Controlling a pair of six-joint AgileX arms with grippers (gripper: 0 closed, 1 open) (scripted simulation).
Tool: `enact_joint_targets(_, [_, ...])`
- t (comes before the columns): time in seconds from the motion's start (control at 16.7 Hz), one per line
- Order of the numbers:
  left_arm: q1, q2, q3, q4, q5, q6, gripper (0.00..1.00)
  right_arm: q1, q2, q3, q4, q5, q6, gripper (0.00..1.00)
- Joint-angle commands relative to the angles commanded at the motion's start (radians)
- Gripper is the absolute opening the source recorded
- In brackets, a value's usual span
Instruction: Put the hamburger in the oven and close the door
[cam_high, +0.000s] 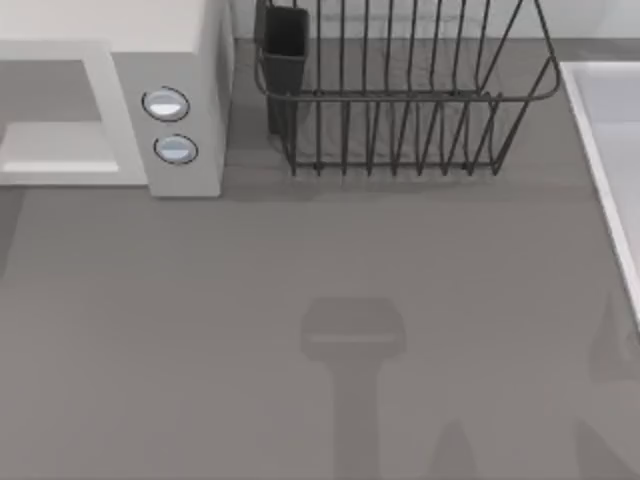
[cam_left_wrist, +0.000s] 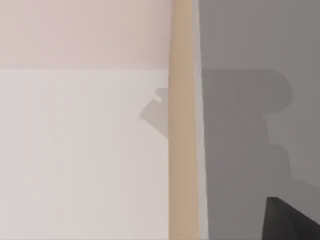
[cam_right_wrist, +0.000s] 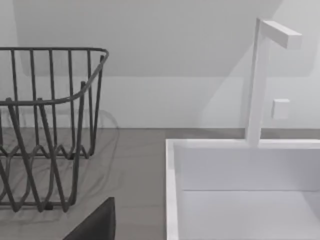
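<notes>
- Fingers: neither gripper's fingers can be made out, so I cannot tell how they stand.
- Oven (cam_high: 185, 60): white, at the table's (cam_high: 320, 300) far left; two knobs (cam_high: 166, 105) on its panel, grey cavity (cam_high: 45, 95) left of them.
- Hamburger: I cannot tell where it is.
- Rack (cam_high: 400, 110): dark wire, just right of the oven.
- Sink (cam_right_wrist: 240, 190): white, right of the rack, with a faucet (cam_right_wrist: 260, 75).
- Writing: none readable.

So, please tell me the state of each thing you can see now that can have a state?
oven: upright at the table's left, cavity showing grey.
knobs: two, on the side panel.
dish rack: upright, beside the oven.
sink: basin holds nothing, no water running from the faucet.
</notes>
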Motion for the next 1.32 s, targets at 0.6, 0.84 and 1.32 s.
enact_joint_targets(0.6, [-0.139,-0.247,-0.315,0.150,-0.068,-0.150,0.00,0.000,0.000,0.000,0.000,0.000,0.000,1.00])
enact_joint_targets(0.84, [-0.149,-0.257,-0.332,0.155,-0.079,-0.166,0.00,0.000,0.000,0.000,0.000,0.000,0.000,1.00])
enact_joint_targets(1.32, [-0.424,-0.544,-0.580,0.245,-0.229,-0.423,0.00,0.000,0.000,0.000,0.000,0.000,0.000,1.00])
